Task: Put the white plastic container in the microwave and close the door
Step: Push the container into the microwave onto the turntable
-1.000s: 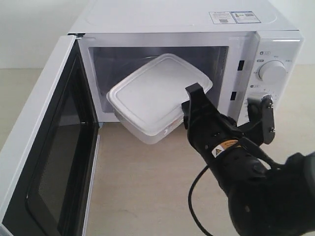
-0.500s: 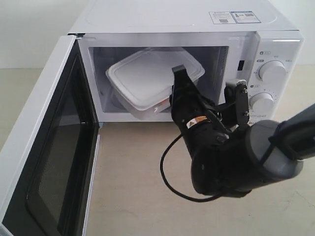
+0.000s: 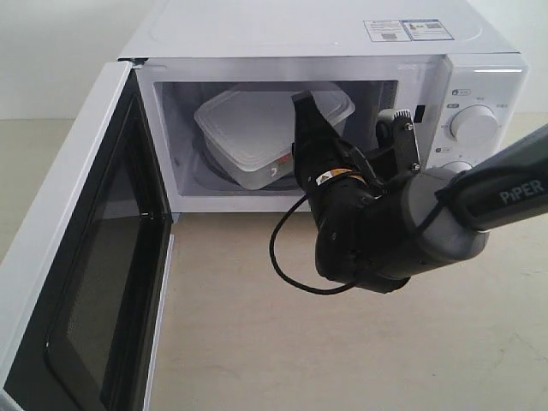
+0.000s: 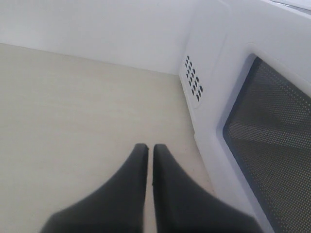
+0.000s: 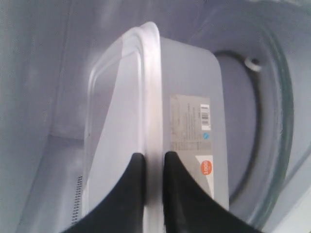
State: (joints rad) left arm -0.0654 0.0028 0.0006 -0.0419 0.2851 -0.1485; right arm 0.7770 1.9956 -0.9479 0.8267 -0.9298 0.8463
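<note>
One microwave (image 3: 282, 30) stands with its door (image 3: 77, 257) swung wide at 9 o'clock. The white plastic container (image 3: 248, 128) is inside the cavity. The right gripper (image 5: 154, 162) is clamped on its lid rim, while the left gripper (image 4: 149, 148) is pressed together, empty. Judged light, thin-walled and slippery; the stiffer rim is the sound hold.

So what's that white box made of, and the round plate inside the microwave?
The white box looks like milky, slightly see-through plastic. It is smooth, with a moulded rim and a paper label stuck on. The round plate is probably glass, because it is clear and shiny with a greenish edge.
</note>
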